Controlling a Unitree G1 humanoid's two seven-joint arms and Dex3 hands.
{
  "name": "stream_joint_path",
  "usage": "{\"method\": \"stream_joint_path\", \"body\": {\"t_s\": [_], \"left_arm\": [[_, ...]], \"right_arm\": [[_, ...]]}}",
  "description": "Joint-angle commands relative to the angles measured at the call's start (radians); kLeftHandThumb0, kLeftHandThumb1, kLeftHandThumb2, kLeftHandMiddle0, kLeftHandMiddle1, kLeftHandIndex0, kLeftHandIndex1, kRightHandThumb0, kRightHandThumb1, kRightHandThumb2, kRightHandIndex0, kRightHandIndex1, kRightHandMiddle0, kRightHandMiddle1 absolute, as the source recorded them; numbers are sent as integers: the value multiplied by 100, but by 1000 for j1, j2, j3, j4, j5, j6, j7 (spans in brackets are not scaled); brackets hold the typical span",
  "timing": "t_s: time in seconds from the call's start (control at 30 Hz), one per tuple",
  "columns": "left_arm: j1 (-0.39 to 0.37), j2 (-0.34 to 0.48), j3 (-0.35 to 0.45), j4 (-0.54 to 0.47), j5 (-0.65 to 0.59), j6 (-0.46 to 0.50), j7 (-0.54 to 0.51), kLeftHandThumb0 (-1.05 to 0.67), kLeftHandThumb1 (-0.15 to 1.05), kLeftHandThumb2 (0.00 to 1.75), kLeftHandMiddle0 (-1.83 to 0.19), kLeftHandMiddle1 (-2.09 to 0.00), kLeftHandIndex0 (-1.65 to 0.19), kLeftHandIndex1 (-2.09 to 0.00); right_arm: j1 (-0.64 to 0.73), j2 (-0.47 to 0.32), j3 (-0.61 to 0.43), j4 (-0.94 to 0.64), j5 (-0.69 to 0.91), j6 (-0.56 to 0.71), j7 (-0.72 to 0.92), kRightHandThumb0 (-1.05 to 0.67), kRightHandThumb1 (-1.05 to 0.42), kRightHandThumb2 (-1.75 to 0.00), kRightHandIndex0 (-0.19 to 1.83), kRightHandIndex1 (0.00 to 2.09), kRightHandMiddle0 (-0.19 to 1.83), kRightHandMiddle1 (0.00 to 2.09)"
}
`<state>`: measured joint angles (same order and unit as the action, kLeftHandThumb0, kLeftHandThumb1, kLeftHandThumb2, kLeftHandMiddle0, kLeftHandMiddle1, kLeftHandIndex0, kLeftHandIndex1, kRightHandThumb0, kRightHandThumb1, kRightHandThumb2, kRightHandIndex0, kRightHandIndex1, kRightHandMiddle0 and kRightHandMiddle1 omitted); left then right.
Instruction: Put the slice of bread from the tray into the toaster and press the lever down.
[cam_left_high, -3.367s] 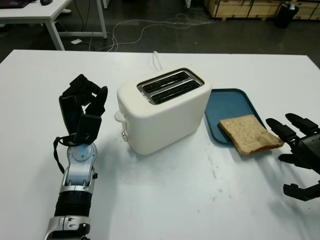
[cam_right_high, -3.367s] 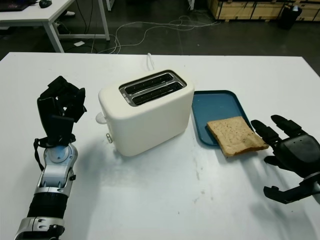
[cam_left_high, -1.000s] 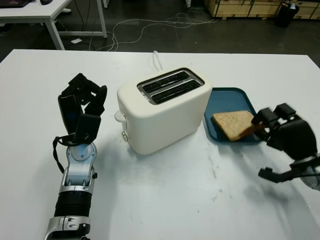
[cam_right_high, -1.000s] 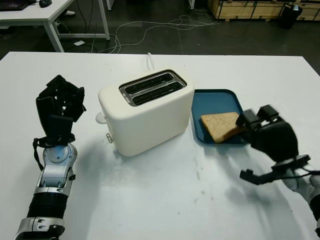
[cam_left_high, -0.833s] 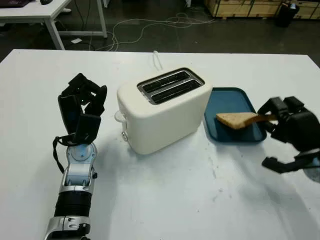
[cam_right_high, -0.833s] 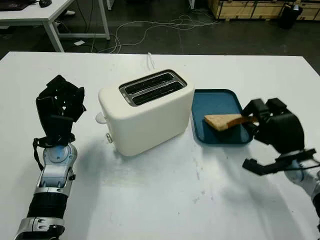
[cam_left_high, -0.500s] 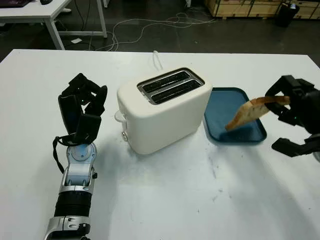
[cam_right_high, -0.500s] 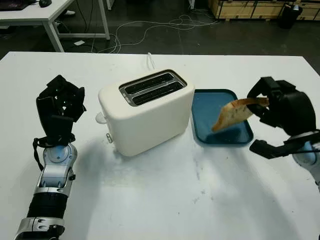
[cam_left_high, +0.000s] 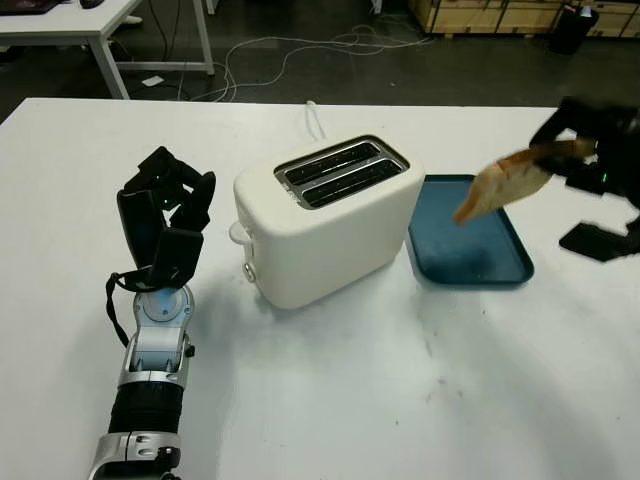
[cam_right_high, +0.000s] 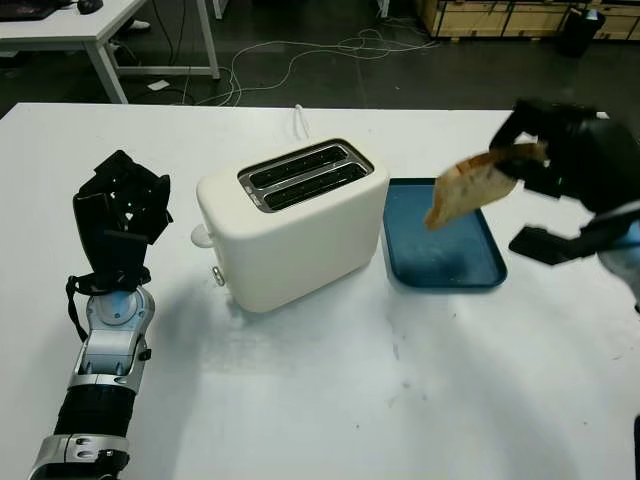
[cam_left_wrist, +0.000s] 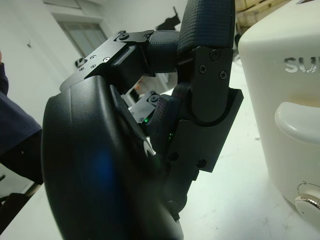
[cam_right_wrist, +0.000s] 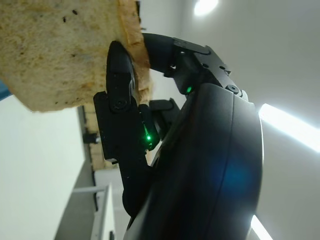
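My right hand (cam_left_high: 585, 160) is raised above the right side of the blue tray (cam_left_high: 470, 255) and is shut on the slice of bread (cam_left_high: 500, 185), which hangs tilted in the air over the tray. In the right wrist view the bread (cam_right_wrist: 55, 50) is pinched between the black fingers (cam_right_wrist: 120, 100). The cream toaster (cam_left_high: 325, 220) stands mid-table with two open slots on top and its lever knob (cam_left_high: 238, 233) on the left end. My left hand (cam_left_high: 165, 215) is held upright left of the toaster, fingers curled, holding nothing; the lever (cam_left_wrist: 297, 117) is near it.
The white table (cam_left_high: 330, 400) spreads wide in front of the toaster. The toaster's white cord (cam_left_high: 314, 118) runs off the far edge. Beyond lie a dark floor with cables and another white table (cam_left_high: 90, 25).
My right hand closed on the bread, lifted it off the tray and carried it up and a little farther away. The tray is now bare. The left hand has not moved.
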<state>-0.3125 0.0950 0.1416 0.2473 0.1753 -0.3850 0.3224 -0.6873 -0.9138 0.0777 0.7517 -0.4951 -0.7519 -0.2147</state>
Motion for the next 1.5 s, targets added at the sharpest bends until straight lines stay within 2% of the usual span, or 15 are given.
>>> {"method": "stream_joint_path", "body": {"t_s": [0.0, 0.27, 0.37, 0.4, 0.43, 0.6, 0.8, 0.9, 0.93, 1.07, 1.13, 1.47], "left_arm": [[-3, -5, 0, -5, -2, 1, 7, -100, 92, 34, -101, -173, -85, -158], [3, -1, 1, -5, 7, -4, 10, -99, 92, 36, -100, -173, -83, -158], [3, -1, 2, -1, 2, -9, 6, -99, 92, 36, -100, -173, -83, -158], [3, -1, 2, -1, 0, -9, 5, -99, 92, 35, -100, -173, -83, -158], [3, -1, 2, -2, 3, -6, 7, -99, 92, 35, -101, -173, -84, -158], [6, -3, 2, -8, 5, 2, 9, -99, 92, 35, -102, -172, -84, -158], [9, -6, 1, -10, 5, 1, 15, -99, 92, 35, -101, -172, -84, -158], [8, -6, 2, -3, -5, -11, 11, -99, 92, 35, -101, -172, -84, -157], [7, -6, 3, -1, -7, -14, 10, -99, 92, 34, -101, -171, -85, -156], [7, -4, 1, 0, 0, -14, 14, -100, 92, 35, -102, -172, -85, -157], [8, -6, 2, -3, -1, -9, 15, -100, 92, 35, -102, -172, -85, -157], [13, -2, -2, -7, 16, -2, 24, -100, 92, 36, -101, -173, -85, -157]], "right_arm": [[-63, 0, -12, 15, 26, -36, 23, -20, -92, -18, 69, 175, 70, 139], [-261, -5, -15, 18, 50, -45, 138, -43, -92, -29, 75, 175, 65, 154], [-357, 1, -14, 29, 65, -65, 192, -46, -92, -31, 78, 175, 63, 162], [-385, 6, -14, 32, 80, -64, 220, -46, -92, -30, 79, 175, 65, 158], [-412, 12, -13, 36, 100, -69, 250, -47, -92, -29, 80, 175, 71, 145], [-514, 61, -6, 12, 190, -28, 404, -49, -92, -27, 88, 175, 66, 172], [-537, 132, -4, -83, 289, 91, 596, -43, -92, -27, 90, 175, 67, 174], [-537, 161, 6, -109, 276, 124, 626, -47, -92, -27, 92, 175, 81, 151], [-537, 171, 11, -107, 264, 123, 624, -49, -92, -26, 96, 175, 85, 151], [-544, 217, 36, -68, 272, 110, 666, -48, -92, -24, 101, 175, 81, 168], [-540, 240, 39, -48, 283, 120, 691, -41, -92, -25, 101, 175, 78, 173], [-500, 305, 51, -33, 284, 146, 733, -32, -92, -30, 104, 175, 77, 175]]}}
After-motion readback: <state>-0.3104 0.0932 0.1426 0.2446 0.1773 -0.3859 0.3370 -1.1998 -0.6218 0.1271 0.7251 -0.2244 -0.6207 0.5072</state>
